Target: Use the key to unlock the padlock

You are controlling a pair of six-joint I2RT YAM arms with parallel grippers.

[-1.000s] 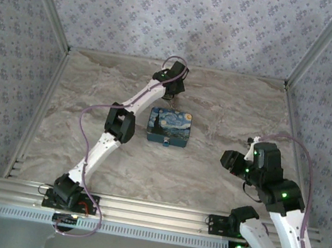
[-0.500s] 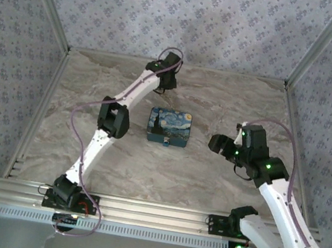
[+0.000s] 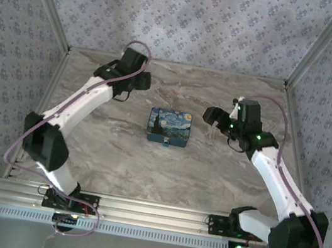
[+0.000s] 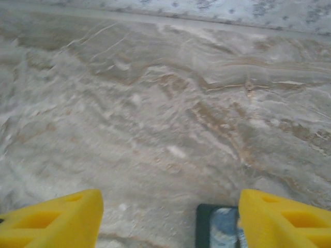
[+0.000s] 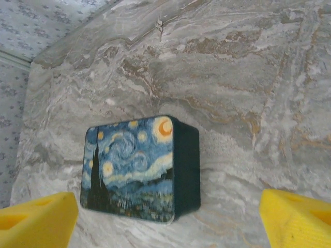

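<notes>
On marble tabletop — starry-night tin, padlock at front

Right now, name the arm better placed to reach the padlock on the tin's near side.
Right, probably. The right tool, open, hangs beside the tin, and its wrist view frames the painted lid. The left tool, also open, sits beyond the tin's far side, catching just its corner.
</notes>
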